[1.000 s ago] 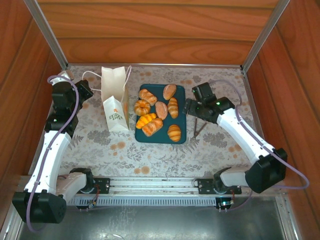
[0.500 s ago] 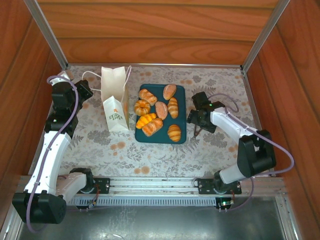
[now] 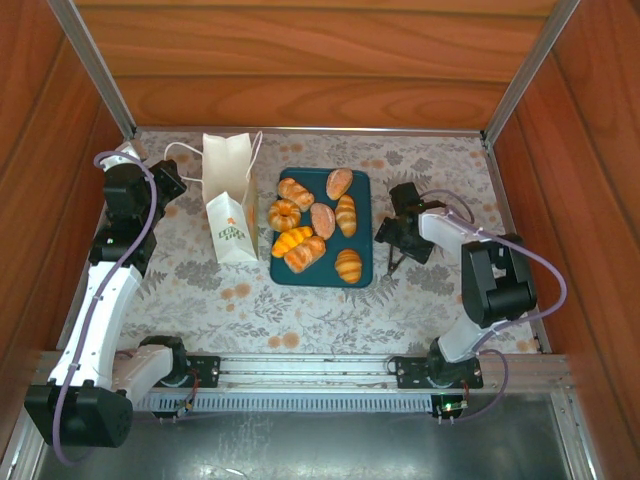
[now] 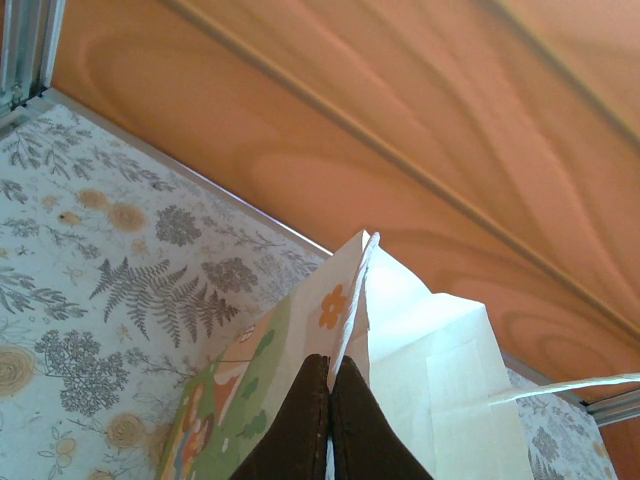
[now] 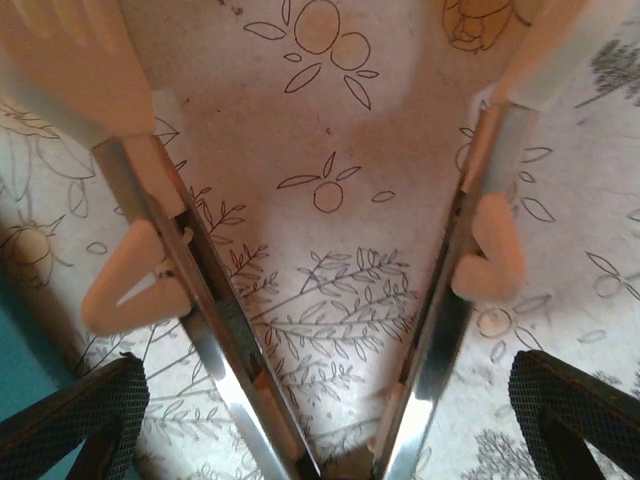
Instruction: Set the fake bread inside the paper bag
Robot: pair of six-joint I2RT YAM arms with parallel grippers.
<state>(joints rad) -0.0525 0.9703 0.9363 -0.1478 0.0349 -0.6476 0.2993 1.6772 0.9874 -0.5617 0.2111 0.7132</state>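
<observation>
Left gripper (image 4: pixel 330 425): jaws pinched together on the white cord handle of the paper bag (image 3: pixel 229 205). My left wrist cam cuts off the bag's lower half and the finger bases. From overhead the bag stands upright just left of the teal tray (image 3: pixel 358 280); I can't see into it from there. The fake bread (image 3: pixel 323 220) lies on the tray. Right gripper (image 5: pixel 320 405): jaws spread wide, straddling metal tongs (image 5: pixel 215 330) that lie on the floral cloth (image 3: pixel 300 310), holding nothing. The tongs' cream tips run off the top of the right wrist view and the hinge off the bottom. Overhead, the tongs are hard to make out under the gripper.
</observation>
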